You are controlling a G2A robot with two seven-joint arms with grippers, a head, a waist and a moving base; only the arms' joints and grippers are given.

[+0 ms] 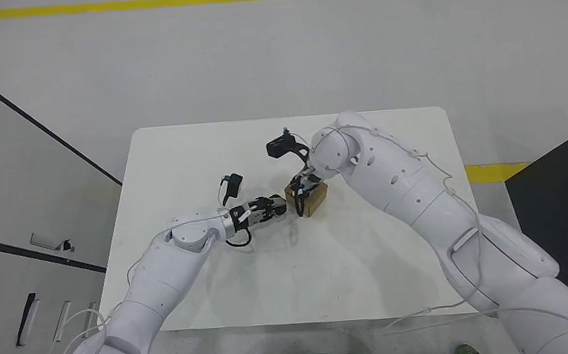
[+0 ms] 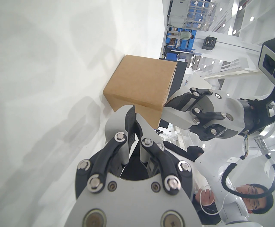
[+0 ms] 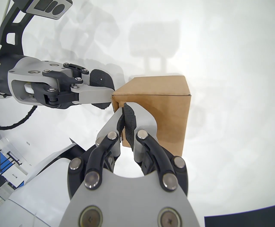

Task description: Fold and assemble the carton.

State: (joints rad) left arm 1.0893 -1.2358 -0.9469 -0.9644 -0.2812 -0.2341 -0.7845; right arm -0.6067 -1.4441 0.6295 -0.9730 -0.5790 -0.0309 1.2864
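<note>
Starting on the left: my left hand comes in low over the white tabletop from the near left side. Its fingers are shut together with nothing between them. In the right wrist view the tips of that hand are butted right up against a corner of the carton, touching the cardboard where two edges meet. In my left wrist view the two black pads sit pressed together just in front of the lower brown face. The carton itself is roughly mid-tabletop, a small plain brown box already standing up as a box shape. It rests on the surface with one face toward each hand, and it's turned a bit so its sides don't line up with the tabletop edges. The faces I can see look flat and closed, with crisp edges. Moving right: my right hand comes in from the far right side and sits at the same end of the carton, right next to the left one. It's closed too, and from its own wrist view it looks like there's nothing caught between the pads, so I'd call it touching the carton's edge. The two hands are very close to each other, both meeting at that one corner.
</note>
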